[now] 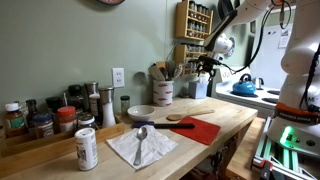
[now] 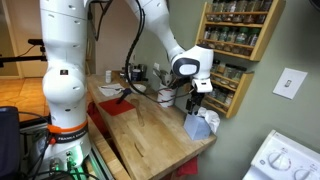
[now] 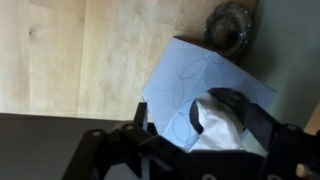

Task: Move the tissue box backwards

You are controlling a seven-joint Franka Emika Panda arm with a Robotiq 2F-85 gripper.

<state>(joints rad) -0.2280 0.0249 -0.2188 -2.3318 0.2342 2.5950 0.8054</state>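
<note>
The tissue box [image 1: 199,89] is a small pale-blue box with white tissue poking from its top. It stands at the far end of the wooden counter [image 1: 225,118], next to the wall and below the spice rack. In an exterior view it stands at the counter's end [image 2: 201,126]. My gripper [image 2: 197,101] hangs straight over it, fingertips at its top. In the wrist view the box [image 3: 190,75] fills the middle. One finger is at the box's left edge and the other lies over the tissue [image 3: 215,125]. The jaws [image 3: 192,112] look open.
A white crock with wooden utensils [image 1: 163,91] stands just beside the box, and a blue kettle [image 1: 243,87] sits on the stove beyond. A round jar top [image 3: 230,25] is close behind the box. A red mat [image 1: 197,129], bowl [image 1: 142,113], can [image 1: 87,148] and napkin with spoon [image 1: 140,146] lie on the counter.
</note>
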